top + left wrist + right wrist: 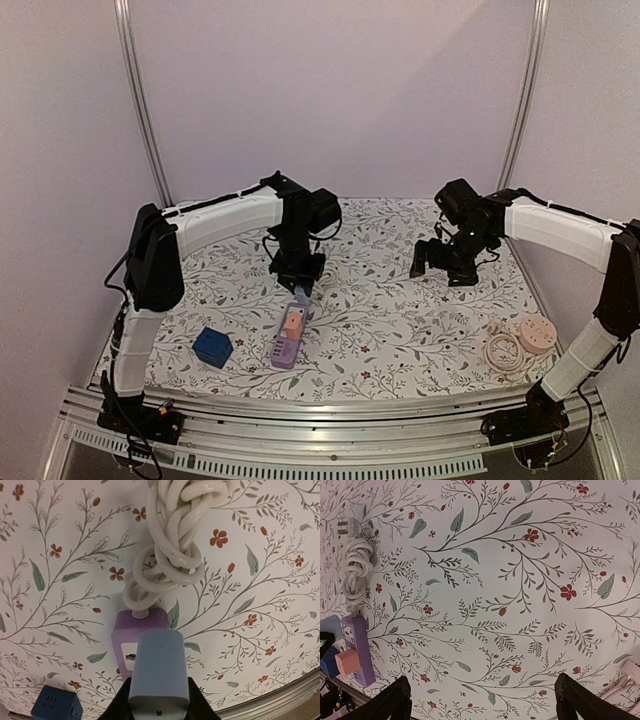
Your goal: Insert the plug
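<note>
We've got the left gripper (299, 290) clamped on the pale blue plug (159, 672), right over the cord end of the purple power strip (122, 642). Right gripper (481, 680) hangs wide open.

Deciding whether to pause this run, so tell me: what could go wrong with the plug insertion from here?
The blue plug in the left gripper hides most of the socket on the purple power strip, so it could go in misaligned. The strip lies unheld on the table; an off-centre push might slide it. The pink adapter on the strip sits close and could get bumped.
</note>
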You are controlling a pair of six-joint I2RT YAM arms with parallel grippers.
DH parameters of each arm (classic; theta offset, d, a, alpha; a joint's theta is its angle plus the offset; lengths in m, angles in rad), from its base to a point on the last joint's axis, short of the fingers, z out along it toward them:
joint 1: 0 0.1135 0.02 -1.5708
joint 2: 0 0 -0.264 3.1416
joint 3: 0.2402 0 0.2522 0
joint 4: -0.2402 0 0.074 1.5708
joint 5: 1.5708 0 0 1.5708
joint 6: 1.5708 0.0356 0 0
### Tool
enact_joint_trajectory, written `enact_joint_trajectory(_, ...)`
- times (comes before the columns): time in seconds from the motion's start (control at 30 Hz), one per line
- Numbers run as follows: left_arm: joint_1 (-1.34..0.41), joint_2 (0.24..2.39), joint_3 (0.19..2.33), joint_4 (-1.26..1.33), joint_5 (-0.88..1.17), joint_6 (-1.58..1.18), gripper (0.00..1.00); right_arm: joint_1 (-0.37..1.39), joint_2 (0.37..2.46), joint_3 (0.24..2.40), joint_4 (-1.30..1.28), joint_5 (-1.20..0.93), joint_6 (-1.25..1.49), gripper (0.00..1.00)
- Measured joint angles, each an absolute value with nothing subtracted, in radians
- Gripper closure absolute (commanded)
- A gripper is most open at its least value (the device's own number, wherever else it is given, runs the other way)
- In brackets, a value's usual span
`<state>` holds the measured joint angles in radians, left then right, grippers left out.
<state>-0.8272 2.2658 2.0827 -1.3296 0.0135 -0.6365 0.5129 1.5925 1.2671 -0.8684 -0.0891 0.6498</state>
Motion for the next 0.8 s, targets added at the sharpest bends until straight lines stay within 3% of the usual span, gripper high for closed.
enact_joint_trajectory(0.8,-0.836,2.201,1.980,-1.338,0.046,-0.658,1.00,0.501,1.559,1.197,-0.844,-0.080,0.627,0.01)
